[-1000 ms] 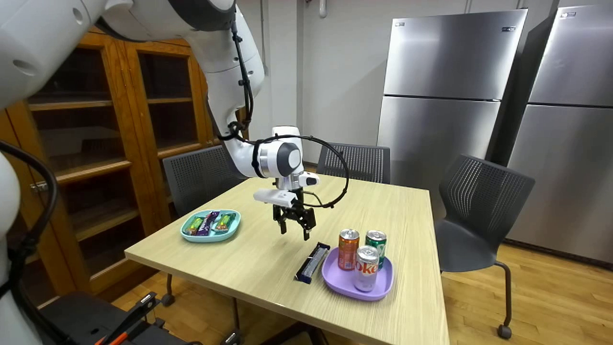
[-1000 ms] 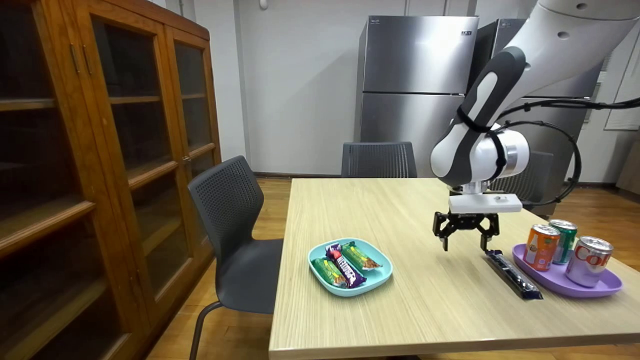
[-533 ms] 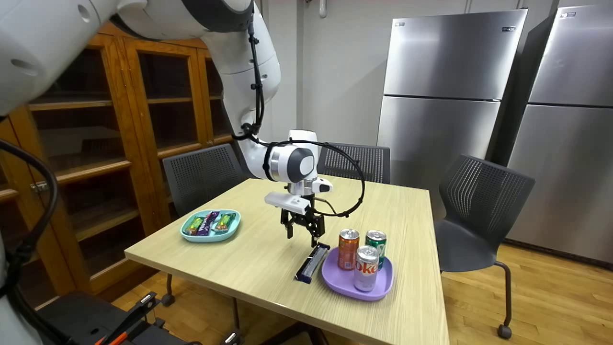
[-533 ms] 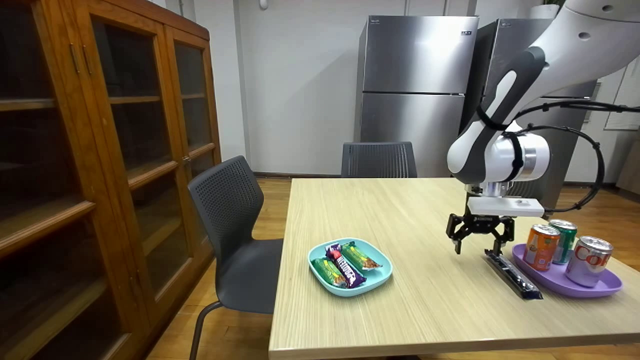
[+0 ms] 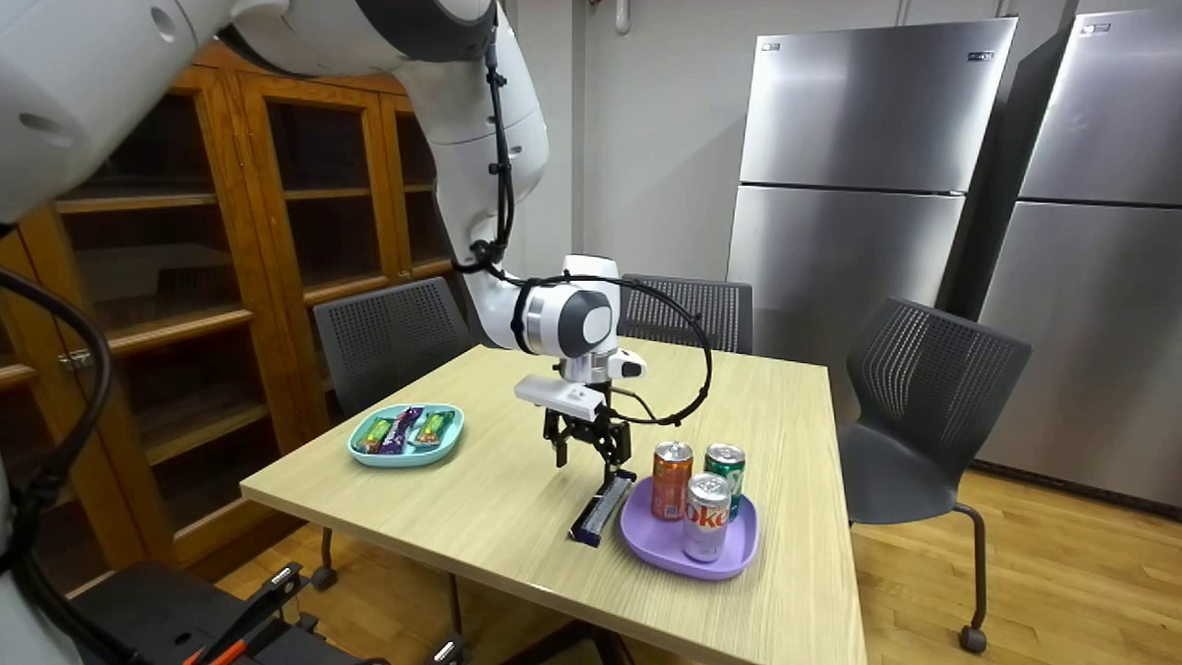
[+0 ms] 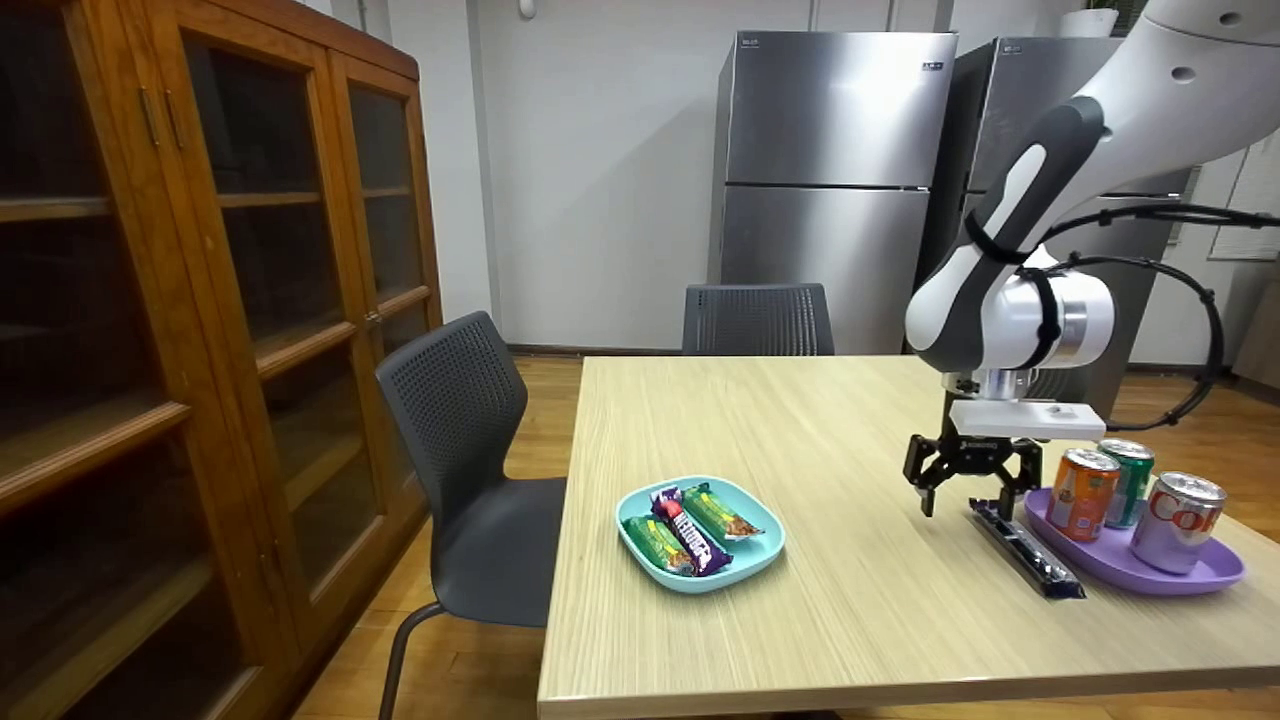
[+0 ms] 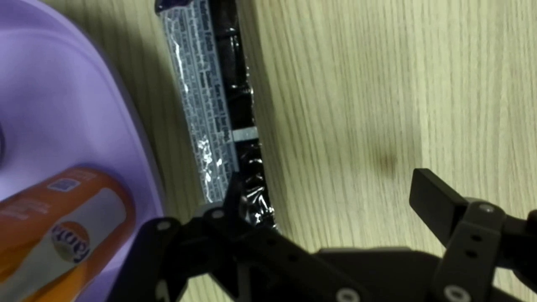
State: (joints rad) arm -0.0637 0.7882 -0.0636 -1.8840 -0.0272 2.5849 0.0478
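My gripper (image 7: 329, 184) hangs low over the table with its jaws wide apart and nothing between them. A dark-wrapped bar (image 7: 209, 105) lies flat on the wood; in the wrist view one finger overlaps its near end, and whether they touch I cannot tell. The opposite finger (image 7: 438, 205) is above bare wood. In both exterior views the gripper (image 6: 967, 510) is at the bar's far end. Right beside the bar (image 5: 602, 508) sits a purple tray (image 5: 651, 538) bearing an orange can (image 5: 671, 480), a green can (image 5: 727, 462) and a silver Coke can (image 5: 706, 522).
A teal tray (image 6: 755, 552) with a purple-wrapped bar (image 6: 690, 535) and two green-wrapped bars stands toward the table's cabinet side. Grey chairs (image 6: 470, 420) surround the table (image 6: 800, 640). A black cable (image 5: 706, 360) loops out from the wrist.
The gripper has moved rightward and down in both exterior views, coming over the end of the dark bar. Its jaws have stayed open. The bar, trays and cans have not shifted.
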